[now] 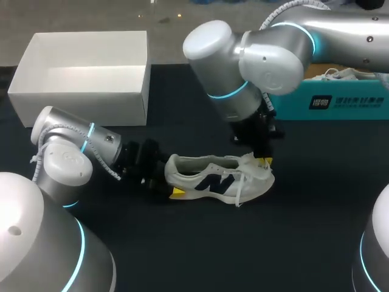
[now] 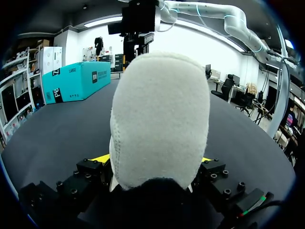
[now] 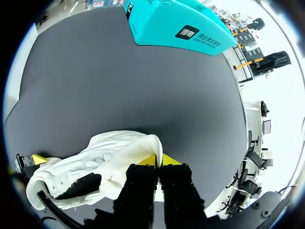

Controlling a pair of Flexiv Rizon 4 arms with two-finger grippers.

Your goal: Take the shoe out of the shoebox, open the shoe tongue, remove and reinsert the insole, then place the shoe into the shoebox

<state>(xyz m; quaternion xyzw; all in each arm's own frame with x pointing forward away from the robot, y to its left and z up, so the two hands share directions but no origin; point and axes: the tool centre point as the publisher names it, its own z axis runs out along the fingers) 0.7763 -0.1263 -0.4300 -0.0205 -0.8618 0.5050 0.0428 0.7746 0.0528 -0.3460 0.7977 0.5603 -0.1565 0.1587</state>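
Head view: the shoe (image 1: 219, 179) lies on its sole near the middle of the black table (image 1: 292, 231), heel toward 9 o'clock and toe toward 3. The left gripper (image 1: 172, 177) is clamped across the heel, with one yellow tip showing at the near side. The right gripper (image 1: 263, 159) comes down on the shoe's upper toward the toe end, around 1 o'clock of the shoe. The open white box (image 1: 85, 94) sits at 10 o'clock and the teal box (image 1: 340, 100) at 2 o'clock, both well apart from the shoe. Left wrist view: the back of the shoe (image 2: 159, 119) fills the left gripper (image 2: 153, 160), a yellow tip pressed on each side, so it's holding the heel. The right gripper (image 2: 138, 28) hangs over the far end at 12 o'clock, and the teal box (image 2: 76, 81) is out at 10 o'clock on the table (image 2: 57, 129). Right wrist view: the right gripper (image 3: 159, 160) has its fingers nearly together, and the raised tongue edge of the shoe (image 3: 105, 157) looks pinched between them. The left gripper (image 3: 33, 162) is at the heel, with the teal box (image 3: 176, 24) far ahead at 12 o'clock across the table (image 3: 119, 86).
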